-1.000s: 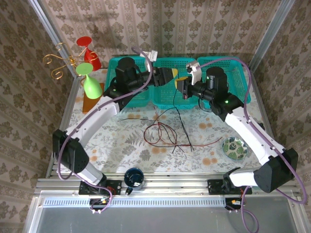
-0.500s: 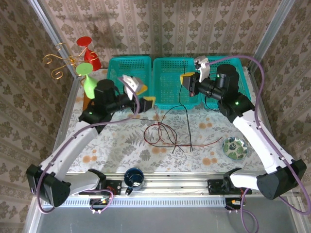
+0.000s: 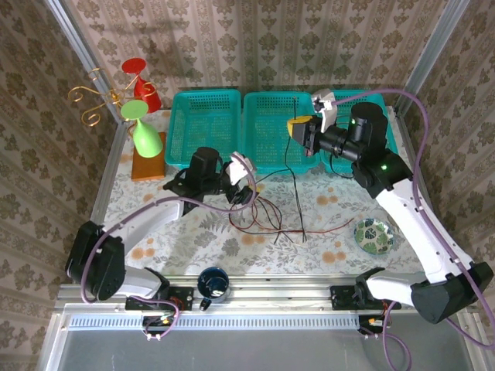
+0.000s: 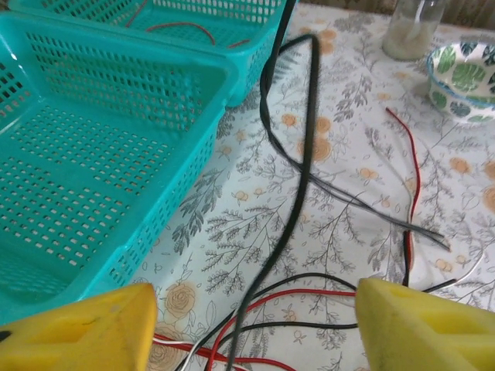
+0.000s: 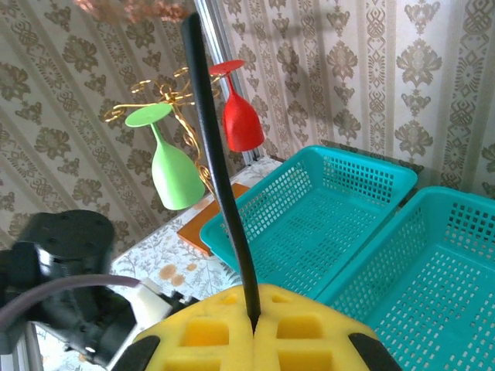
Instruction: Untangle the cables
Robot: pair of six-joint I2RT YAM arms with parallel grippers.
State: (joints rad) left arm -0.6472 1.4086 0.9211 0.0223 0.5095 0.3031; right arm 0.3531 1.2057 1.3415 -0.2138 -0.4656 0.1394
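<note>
Seen from above, a table covered in a floral cloth (image 3: 193, 232) holds a loose heap of thin black, dark red and pale cables (image 3: 259, 212) near its middle. Three teal plastic mesh baskets (image 3: 203, 116) stand in a row along the far edge.

The right gripper (image 3: 298, 131) hangs high over the front rim of the middle basket. In the right wrist view its yellow foam pads (image 5: 209, 340) are pressed together, pinching one black cable (image 5: 216, 170).

That black cable (image 3: 300, 205) drops from the pinch and runs toward the near edge of the table. Its free end lies among the loose ends just right of the heap.

The left gripper (image 3: 244, 182) sits low at the heap's far-left edge, the nearer of the two. Its yellow pads (image 4: 77, 332) are spread wide with the black strand between them. In the left wrist view the black strand (image 4: 305, 154) runs straight away from the gap, with red loops (image 4: 309, 294) crossing just ahead.
</note>
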